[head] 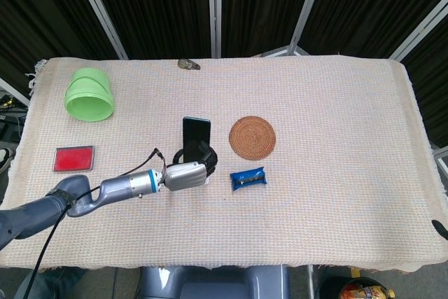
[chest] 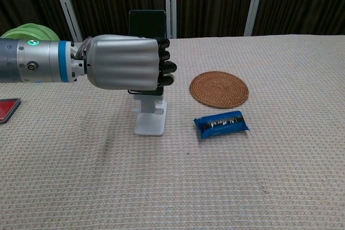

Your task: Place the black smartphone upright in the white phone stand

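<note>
The left hand [chest: 126,62] holds the black phone [chest: 146,21] standing up, right over the white stand [chest: 150,121] on the bench [chest: 280,176]; a blue packet [chest: 221,124] lies near the stand.

The black smartphone [chest: 146,21] stands upright, its glossy upper part showing above the left hand [chest: 125,62], whose fingers [chest: 164,67] are wrapped around its lower portion. The white phone stand [chest: 150,122] sits on the table [chest: 280,176] directly below the phone, near the centre, with its flat base and front lip visible beneath the hand. The phone's lower edge shows just below the hand, not yet resting in the stand's lip.
</note>
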Motion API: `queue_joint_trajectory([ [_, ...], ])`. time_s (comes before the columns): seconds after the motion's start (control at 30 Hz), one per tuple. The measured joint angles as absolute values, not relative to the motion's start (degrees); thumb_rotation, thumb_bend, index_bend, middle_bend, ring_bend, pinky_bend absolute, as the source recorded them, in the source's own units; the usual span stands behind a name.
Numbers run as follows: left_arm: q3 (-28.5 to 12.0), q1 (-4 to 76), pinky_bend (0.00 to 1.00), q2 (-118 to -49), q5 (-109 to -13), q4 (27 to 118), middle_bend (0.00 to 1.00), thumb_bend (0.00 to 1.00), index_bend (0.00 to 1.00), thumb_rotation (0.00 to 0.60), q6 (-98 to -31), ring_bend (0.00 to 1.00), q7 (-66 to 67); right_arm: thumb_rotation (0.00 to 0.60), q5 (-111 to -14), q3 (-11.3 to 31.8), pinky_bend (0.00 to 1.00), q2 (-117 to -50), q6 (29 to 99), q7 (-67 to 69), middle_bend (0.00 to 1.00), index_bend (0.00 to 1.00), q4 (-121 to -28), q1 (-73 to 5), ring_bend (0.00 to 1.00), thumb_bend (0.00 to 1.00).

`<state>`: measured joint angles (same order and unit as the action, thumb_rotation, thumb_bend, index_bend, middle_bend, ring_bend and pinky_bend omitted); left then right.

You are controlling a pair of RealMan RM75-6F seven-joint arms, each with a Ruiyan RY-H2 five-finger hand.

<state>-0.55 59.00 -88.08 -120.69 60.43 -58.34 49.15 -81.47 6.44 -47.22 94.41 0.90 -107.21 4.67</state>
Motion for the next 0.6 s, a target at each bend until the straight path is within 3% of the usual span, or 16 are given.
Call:
queue_joint_trajectory([
  [0.6,0.52,57.86,0.41,-91.97,-118.34,59.79,0.41,0.0,0.52,0.6,-56.61,0.45,52.56,0.6,-81.63,6.42,0.0,-46.51,94.7,2.91,0.0,0.0,-106.94,5.06,0.0,0.0],
])
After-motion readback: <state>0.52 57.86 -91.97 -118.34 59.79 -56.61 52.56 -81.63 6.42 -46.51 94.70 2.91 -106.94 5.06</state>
